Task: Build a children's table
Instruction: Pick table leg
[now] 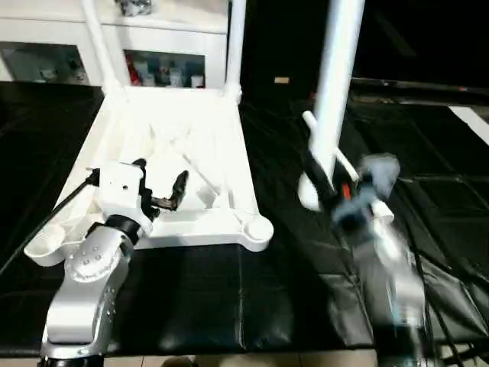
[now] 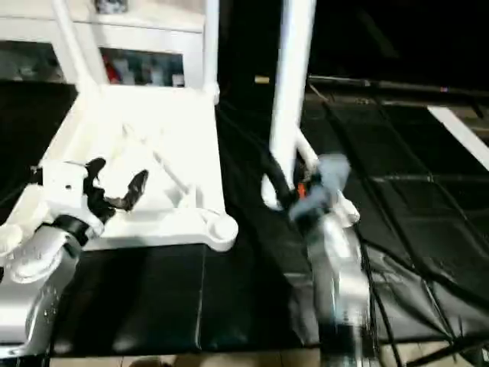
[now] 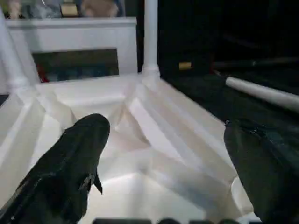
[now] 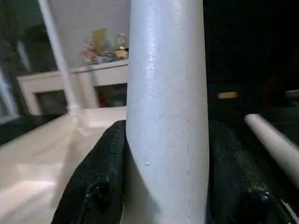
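Two legs already stand in the far corner sockets of the tabletop (image 1: 172, 145), which lies ribbed side up on the black mat (image 1: 229, 298) in front of the cabinet (image 1: 164, 46). One far leg (image 1: 93, 42) rises at the left corner and the other (image 1: 235, 42) at the right, both upright. The two near sockets look empty: the near right socket (image 1: 258, 229) sits at the corner toward the right arm, the near left socket (image 1: 44, 246) partly behind the left forearm.

A third leg (image 1: 336, 84) is held upright off to the right of the tabletop, well clear of it, its flared end low near the mat. The right gripper (image 4: 163, 186) is closed round that leg near its lower end, one black finger on each side of the tube. A fourth leg (image 3: 261, 92) lies on the mat beyond.

The left gripper (image 1: 159, 183) hovers over the near part of the tabletop with its fingers spread wide, holding nothing.

So the step in hand seems to be fitting the third leg. The next move probably calls for carrying it over to the near right socket, keeping it vertical, centring the end above the hole and pressing straight down. The left gripper may need to steady the tabletop against sliding.
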### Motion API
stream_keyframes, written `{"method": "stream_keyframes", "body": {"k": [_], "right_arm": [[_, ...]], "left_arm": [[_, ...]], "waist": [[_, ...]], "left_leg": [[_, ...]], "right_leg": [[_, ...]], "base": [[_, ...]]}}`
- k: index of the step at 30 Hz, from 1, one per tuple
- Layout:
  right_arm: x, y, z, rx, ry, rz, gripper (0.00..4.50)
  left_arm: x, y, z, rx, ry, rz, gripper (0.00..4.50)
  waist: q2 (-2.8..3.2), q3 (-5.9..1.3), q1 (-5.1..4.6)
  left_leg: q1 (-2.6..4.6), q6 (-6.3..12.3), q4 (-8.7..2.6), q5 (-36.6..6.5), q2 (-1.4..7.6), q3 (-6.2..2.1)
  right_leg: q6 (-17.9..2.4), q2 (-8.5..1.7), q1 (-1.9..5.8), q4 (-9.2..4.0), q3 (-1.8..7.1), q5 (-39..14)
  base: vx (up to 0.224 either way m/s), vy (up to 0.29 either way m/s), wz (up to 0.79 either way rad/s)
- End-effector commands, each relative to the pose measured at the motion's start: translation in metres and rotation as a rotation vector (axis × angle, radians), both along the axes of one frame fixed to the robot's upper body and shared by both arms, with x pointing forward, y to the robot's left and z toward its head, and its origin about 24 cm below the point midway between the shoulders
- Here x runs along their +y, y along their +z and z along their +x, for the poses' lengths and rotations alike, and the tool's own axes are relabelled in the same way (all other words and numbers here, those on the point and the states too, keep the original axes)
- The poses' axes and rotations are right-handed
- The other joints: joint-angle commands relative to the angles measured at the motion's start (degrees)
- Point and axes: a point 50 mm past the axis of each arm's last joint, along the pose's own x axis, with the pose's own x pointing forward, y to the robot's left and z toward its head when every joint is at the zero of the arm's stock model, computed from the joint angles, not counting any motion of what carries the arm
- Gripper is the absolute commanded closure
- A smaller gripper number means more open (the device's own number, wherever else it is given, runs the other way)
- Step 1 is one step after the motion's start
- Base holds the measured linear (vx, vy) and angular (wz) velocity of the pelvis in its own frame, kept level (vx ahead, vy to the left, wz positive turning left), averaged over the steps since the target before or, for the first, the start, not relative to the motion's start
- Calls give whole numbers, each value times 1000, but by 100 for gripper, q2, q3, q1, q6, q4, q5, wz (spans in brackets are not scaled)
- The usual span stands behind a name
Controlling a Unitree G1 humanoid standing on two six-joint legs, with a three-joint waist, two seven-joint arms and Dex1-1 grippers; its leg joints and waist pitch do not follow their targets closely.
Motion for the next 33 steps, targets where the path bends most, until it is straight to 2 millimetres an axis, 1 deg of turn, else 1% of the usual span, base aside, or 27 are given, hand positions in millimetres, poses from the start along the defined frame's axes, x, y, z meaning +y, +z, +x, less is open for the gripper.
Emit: {"method": "stream_keyframes", "body": {"k": [1, 2, 3, 4, 5, 7, 8, 9, 10, 11, 12, 14, 15, 16, 17, 18, 19, 21, 23, 25, 30, 33], "right_arm": [[-7, 10, -9, -43, -93, -41, 257], [-9, 8, -11, -34, -118, -29, 257], [-10, 7, -13, -23, -129, -19, 257], [-14, 4, -18, 5, -148, 3, 257], [-14, 3, -19, 10, -150, -5, 257], [-15, -8, -26, 84, -179, -90, 257], [-15, -10, -27, 96, -200, -137, 257], [-15, -11, -27, 99, -213, -164, 257], [-15, -12, -26, 92, -240, -236, 257], [-14, -12, -26, 85, -254, -277, 257], [-12, -12, -25, 82, -250, -298, 257], [-9, -12, -25, 69, -234, -307, 257], [-8, -8, -25, 38, -243, -302, 257], [-8, -8, -25, 38, -243, -302, 257], [-7, -6, -25, 17, -253, -296, 257], [-6, -4, -26, 12, -245, -285, 257], [-5, -4, -26, 12, -238, -278, 257], [-4, -3, -25, 14, -231, -232, 257], [-2, -3, -24, 18, -207, -235, 257], [0, -5, -24, 28, -190, -232, 257], [3, -10, -24, 64, -144, -203, 257], [3, -10, -24, 64, -144, -203, 257]], "left_arm": [[8, -4, -3, -7, 68, -8, 0], [10, -5, -4, -5, 80, -11, 0], [11, -5, -5, -7, 90, -12, 0], [14, -6, -7, -15, 112, -14, 0], [15, -7, -8, -14, 115, -15, 0], [21, -15, -16, 6, 145, -36, 0], [22, -17, -18, 12, 150, -41, 0], [23, -18, -19, 14, 152, -43, 0], [23, -19, -20, 11, 153, -42, 0], [23, -19, -20, 9, 154, -40, 0], [23, -19, -21, 7, 153, -41, 0], [23, -20, -21, 5, 151, -45, 0], [22, -20, -22, 2, 138, -30, 0], [22, -20, -22, 2, 138, -30, 0], [23, -19, -23, -4, 136, -23, 0], [23, -19, -23, -8, 139, -21, 0], [24, -19, -23, -11, 143, -20, 0], [24, -18, -24, -16, 149, -20, 0], [25, -18, -25, -19, 150, -20, 0], [25, -18, -25, -20, 152, -21, 0], [25, -18, -25, -18, 149, -21, 0], [25, -18, -25, -18, 149, -21, 0]], "waist": [[111, -294, -23], [94, -291, -37], [93, -293, -42], [93, -290, -74], [91, -292, -80], [105, -277, -114], [90, -279, -132], [89, -287, -140], [75, -281, -141], [82, -278, -136], [68, -273, -130], [69, -264, -137], [41, -268, -132], [57, -268, -136], [6, -270, -139], [38, -274, -126], [46, -269, -132], [30, -276, -129], [30, -282, -127], [4, -284, -122], [12, -290, -112], [11, -292, -108]], "left_leg": [[111, -200, -494, -2353, 167, -113], [103, -193, -495, -2377, 155, -117], [107, -191, -489, -2384, 152, -120], [105, -166, -487, -2442, 146, -134], [102, -157, -489, -2441, 145, -137], [90, -174, -494, -2481, 148, -148], [73, -174, -497, -2487, 144, -146], [81, -165, -487, -2493, 134, -141], [77, -167, -484, -2468, 132, -140], [82, -172, -483, -2466, 133, -143], [105, -150, -470, -2508, 125, -135], [95, -134, -470, -2538, 122, -140], [97, -108, -468, -2530, 125, -145], [95, -112, -475, -2543, 135, -146], [92, -101, -476, -2531, 141, -143], [105, -101, -480, -2519, 144, -143], [100, -105, -490, -2533, 150, -149], [88, -105, -503, -2542, 157, -146], [76, -105, -505, -2503, 159, -144], [66, -86, -504, -2410, 161, -132], [62, -77, -504, -2275, 165, -122], [57, -71, -506, -2243, 165, -121]], "right_leg": [[-184, -426, 150, -636, 266, -2882], [-96, -422, 150, -660, 259, -3039], [-68, -425, 138, -662, 258, -3092], [-2, -414, 128, -679, 247, -3177], [7, -415, 129, -684, 243, -3173], [12, -392, 124, -680, 239, -3117], [28, -394, 135, -678, 242, -3114], [44, -395, 123, -683, 244, -3157], [49, -394, 113, -684, 246, -3175], [56, -400, 107, -687, 248, -3198], [88, -402, 84, -702, 248, -3290], [115, -412, 88, -713, 245, -3355], [136, -413, 84, -707, 240, -3380], [130, -413, 81, -706, 246, -3337], [134, -411, 83, -707, 245, -3308], [92, -408, 74, -680, 258, -3189], [72, -398, 79, -670, 257, -3124], [23, -397, 94, -642, 271, -2925], [0, -400, 110, -628, 278, -2826], [-26, -401, 119, -613, 289, -2733], [-69, -402, 129, -596, 298, -2601], [-91, -402, 141, -590, 300, -2539]], "base": [[0, 0, 0], [0, 0, 0], [0, 0, 0], [0, 0, 0], [0, 0, 0], [0, 0, 0], [0, 0, 0], [0, 0, 0], [0, 0, 0], [0, 0, 0], [0, 0, 0], [0, 0, 0], [0, 0, 0], [0, 0, 0], [0, 0, 0], [0, 0, 0], [0, 0, 0], [0, 0, 0], [0, 0, 0], [0, 0, 0], [0, 0, 0], [0, 0, 0]]}}
